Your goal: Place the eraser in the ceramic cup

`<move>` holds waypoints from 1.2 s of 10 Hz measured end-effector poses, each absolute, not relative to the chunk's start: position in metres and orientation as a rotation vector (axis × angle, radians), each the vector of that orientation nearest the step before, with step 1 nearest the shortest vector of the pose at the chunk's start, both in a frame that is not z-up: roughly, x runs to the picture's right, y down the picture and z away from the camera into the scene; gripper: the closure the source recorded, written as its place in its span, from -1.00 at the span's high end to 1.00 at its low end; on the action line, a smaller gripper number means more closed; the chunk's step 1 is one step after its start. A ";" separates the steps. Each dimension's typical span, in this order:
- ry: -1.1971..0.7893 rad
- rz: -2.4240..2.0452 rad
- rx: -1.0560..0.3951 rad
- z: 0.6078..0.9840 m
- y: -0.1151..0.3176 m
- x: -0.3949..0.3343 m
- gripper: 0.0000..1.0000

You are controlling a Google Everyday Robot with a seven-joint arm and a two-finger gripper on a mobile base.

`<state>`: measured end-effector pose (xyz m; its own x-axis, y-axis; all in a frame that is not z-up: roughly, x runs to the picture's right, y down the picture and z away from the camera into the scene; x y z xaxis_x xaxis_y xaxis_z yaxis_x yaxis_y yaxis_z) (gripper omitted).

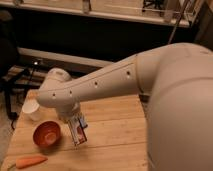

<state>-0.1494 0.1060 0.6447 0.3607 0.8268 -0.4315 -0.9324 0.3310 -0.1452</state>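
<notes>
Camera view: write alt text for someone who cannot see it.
The gripper is shut on the eraser over a wooden table, beside an orange-red bowl. The ceramic cup stands farther left; a carrot lies in front.

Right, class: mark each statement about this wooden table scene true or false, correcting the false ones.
1. The flat black eraser with a reddish-orange strip lies inside the small white ceramic cup. False: the gripper holds it over the wooden table, right of the cup.
2. The gripper is shut on the eraser. True.
3. The round orange-red bowl stands on the table. True.
4. The long orange carrot lies in the bowl. False: it lies on the table beside it.
</notes>
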 end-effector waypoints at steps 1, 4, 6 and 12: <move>0.249 1.184 -0.367 0.624 0.086 -0.154 -1.00; 0.110 1.200 -0.310 0.600 0.030 -0.181 -1.00; 0.023 1.198 -0.290 0.602 -0.004 -0.203 -1.00; -0.194 1.116 -0.273 0.593 -0.087 -0.300 -1.00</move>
